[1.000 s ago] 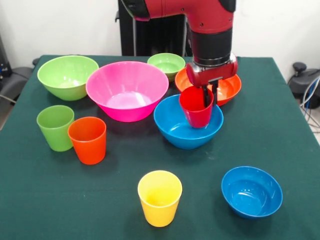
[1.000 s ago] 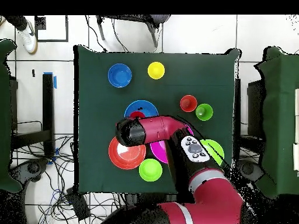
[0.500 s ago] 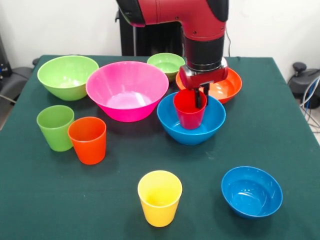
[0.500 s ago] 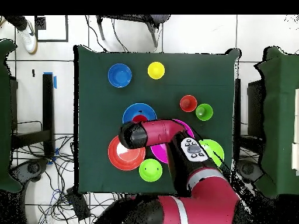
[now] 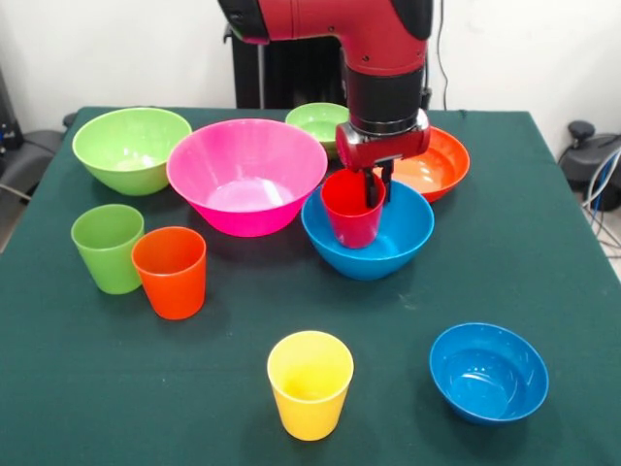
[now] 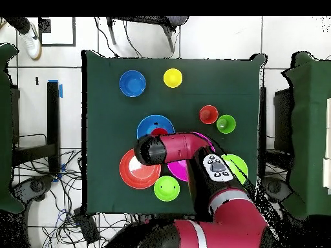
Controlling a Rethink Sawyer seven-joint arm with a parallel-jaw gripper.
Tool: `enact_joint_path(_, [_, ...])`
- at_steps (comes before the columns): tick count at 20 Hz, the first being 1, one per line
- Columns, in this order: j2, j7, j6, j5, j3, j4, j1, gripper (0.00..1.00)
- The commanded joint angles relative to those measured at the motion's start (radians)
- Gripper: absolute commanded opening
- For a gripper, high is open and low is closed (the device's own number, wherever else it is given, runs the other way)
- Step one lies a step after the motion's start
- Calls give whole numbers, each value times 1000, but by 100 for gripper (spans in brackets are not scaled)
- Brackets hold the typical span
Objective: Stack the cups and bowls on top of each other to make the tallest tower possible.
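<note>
Red cup (image 5: 351, 208) sits upright inside big blue bowl (image 5: 368, 231), front view; arm moves mostly left, gripper (image 5: 376, 186) jaws clamped on the cup's rim. Overhead: arm (image 6: 174, 147) reaches across pink bowl (image 6: 178, 168), covering most of the cup (image 6: 159, 132).

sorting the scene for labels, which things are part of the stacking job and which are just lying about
Job: red cup in gripper, big blue bowl, pink bowl, orange bowl, yellow cup.

Lying about: cables and shoe on floor.
</note>
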Motion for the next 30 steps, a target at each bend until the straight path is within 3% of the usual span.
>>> enact_joint_path(1, [-16, 41, -28, -65, 6, -17, 7, 0])
enact_joint_path(11, [4, 56, -100, -57, 45, -22, 16, 0])
enact_joint_path(20, [29, 65, -155, -60, 32, -32, 29, 0])
enact_joint_path(30, [40, 40, -81, -32, 46, -45, 15, 0])
